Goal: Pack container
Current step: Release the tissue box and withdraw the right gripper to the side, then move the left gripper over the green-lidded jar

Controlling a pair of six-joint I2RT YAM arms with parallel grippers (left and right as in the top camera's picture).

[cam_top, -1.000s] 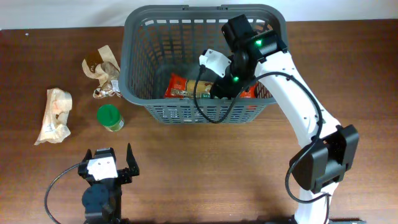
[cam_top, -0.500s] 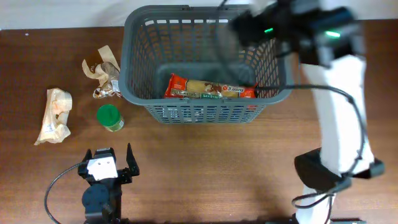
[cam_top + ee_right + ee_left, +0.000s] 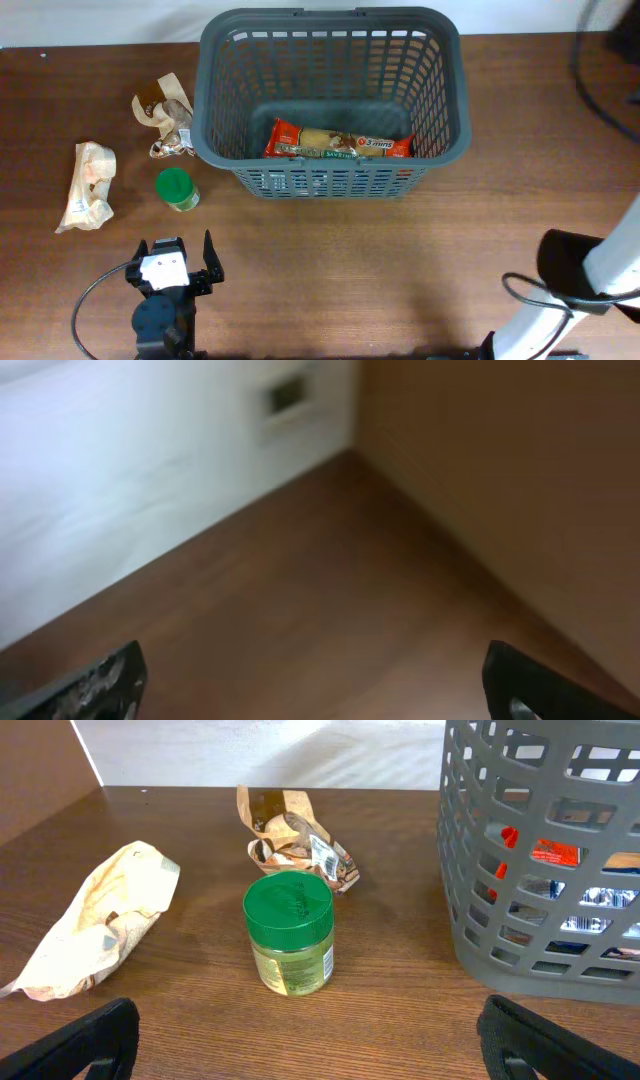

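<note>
The right arm has swung clear of the large dark grey plastic basket. A second ago it reached down inside, over the long red and yellow noodle packet. Half a second ago it was a blur rising over the far right corner. Now only its base, lower link and a blurred bit of its wrist end and cable show at the bench's right edge. Its wrist camera looks across bare brown bench towards a pale wall, blurred. The right jaws stand wide apart there with nothing between them. The packet lies uncovered on the basket floor along the near wall, in the same place as before, so I judge that item delivered and released. The basket itself has not shifted: it sits at the back of the bench, centre. Three things remain outside, to its left, none moved: a small jar with a green lid, a crumpled brown wrapper just behind it, and a pale beige paper bag farther left. The left jaws, spread open and empty, rest near the front edge facing the jar, unchanged. The jar looks the likeliest next pick, and the left arm is the nearer one.
</note>
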